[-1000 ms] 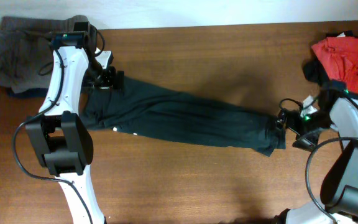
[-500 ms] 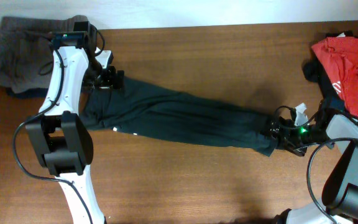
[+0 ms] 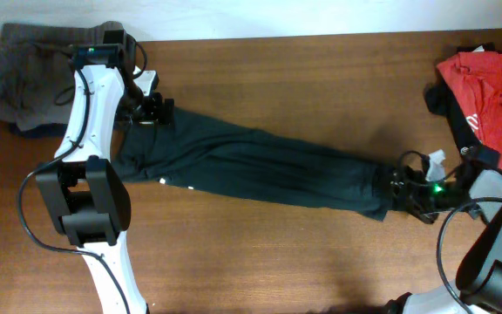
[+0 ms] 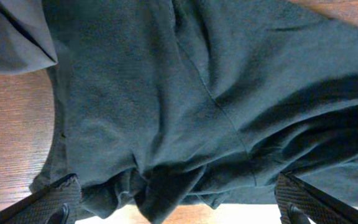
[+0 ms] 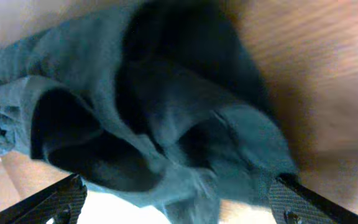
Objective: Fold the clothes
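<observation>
A dark garment of the clothes (image 3: 251, 166) lies bunched in a long diagonal strip across the wooden table, from upper left to lower right. My left gripper (image 3: 151, 112) stands over its upper left end. In the left wrist view the fingers (image 4: 55, 202) are spread wide, with dark cloth (image 4: 166, 112) bulging between them; the gripper (image 4: 179, 208) is open. My right gripper (image 3: 401, 187) sits low at the strip's right end. Its fingers (image 5: 297, 202) are likewise wide apart around rumpled cloth (image 5: 166, 124), so that gripper (image 5: 179, 208) is open too.
A red T-shirt (image 3: 486, 78) lies heaped at the right edge, partly over something black (image 3: 438, 98). A grey garment (image 3: 16, 70) sits crumpled at the far left corner. Bare wood (image 3: 303, 78) stretches behind and in front of the dark strip.
The right arm has swung lower and settled at the garment's right end. The left arm and the garment have stayed in place.
</observation>
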Controlling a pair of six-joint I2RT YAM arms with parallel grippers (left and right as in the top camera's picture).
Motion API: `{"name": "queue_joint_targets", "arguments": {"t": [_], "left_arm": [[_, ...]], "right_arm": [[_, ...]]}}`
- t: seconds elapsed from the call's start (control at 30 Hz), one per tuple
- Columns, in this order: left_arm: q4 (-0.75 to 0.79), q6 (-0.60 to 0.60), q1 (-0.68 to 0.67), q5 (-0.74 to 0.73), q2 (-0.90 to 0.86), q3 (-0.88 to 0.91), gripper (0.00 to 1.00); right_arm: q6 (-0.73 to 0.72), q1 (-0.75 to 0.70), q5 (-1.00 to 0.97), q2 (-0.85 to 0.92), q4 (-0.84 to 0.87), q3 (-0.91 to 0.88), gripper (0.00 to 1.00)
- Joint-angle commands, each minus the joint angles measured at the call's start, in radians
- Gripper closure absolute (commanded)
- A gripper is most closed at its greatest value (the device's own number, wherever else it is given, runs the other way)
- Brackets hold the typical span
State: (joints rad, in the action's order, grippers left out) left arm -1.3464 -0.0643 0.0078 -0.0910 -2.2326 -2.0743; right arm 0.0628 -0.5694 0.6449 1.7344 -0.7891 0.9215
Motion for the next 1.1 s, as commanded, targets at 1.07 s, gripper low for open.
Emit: {"name": "queue_joint_targets", "arguments": {"t": [1.07], "left_arm": [[0.0,-0.008,0.005,-0.03,0.011,-0.014,0.01]], "right_arm": [[0.173,-0.046,0.0,0.009,0.047,0.011,0.02]]}}
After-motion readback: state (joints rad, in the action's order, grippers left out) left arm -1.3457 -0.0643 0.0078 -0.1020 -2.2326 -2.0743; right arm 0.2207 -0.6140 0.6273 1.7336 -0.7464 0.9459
